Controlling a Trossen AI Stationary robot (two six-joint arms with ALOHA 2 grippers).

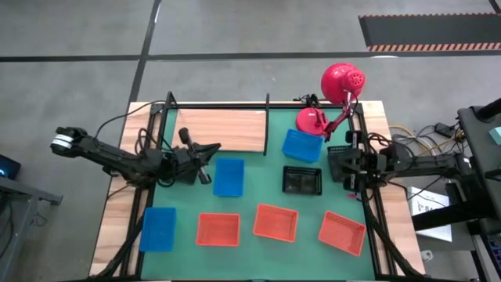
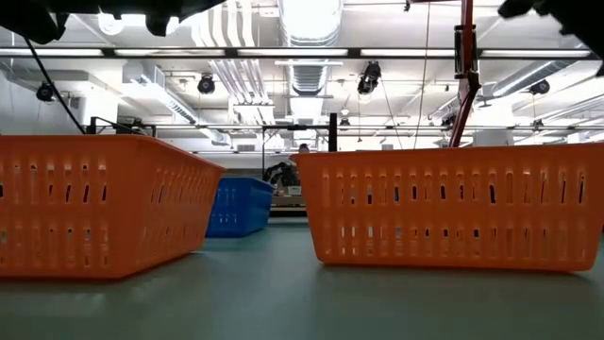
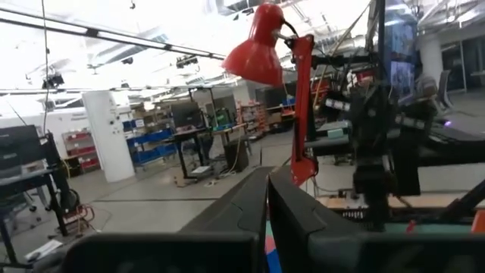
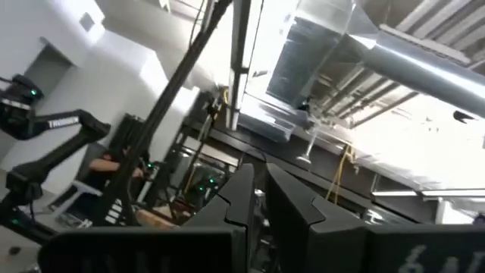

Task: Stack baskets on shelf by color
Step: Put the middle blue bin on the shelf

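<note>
The desk point(image 1: 117, 235) is a wooden top under a large green mat point(image 1: 258, 205), smooth and matte. At its far edge lies the shelf point(image 1: 223, 129), a pale flat wooden board between black posts, bare of baskets. A red lamp point(image 1: 341, 82) stands beside it, its base touching one blue basket point(image 1: 302, 146). The other baskets lie apart on the mat: two more blue point(image 1: 228, 176) point(image 1: 157, 229), three black point(image 1: 302, 180), three orange point(image 1: 218, 229) point(image 1: 275, 222) point(image 1: 342, 233). They are shallow rectangular plastic trays with slotted walls, likely light, fairly stiff and a little slick; a long rim wall looks the best place to pinch. The left gripper point(image 1: 205, 163) hovers beside the middle blue basket, fingers nearly together, holding nothing. The right gripper point(image 1: 335, 163) hangs near a black basket, likewise nearly closed and empty.
</note>
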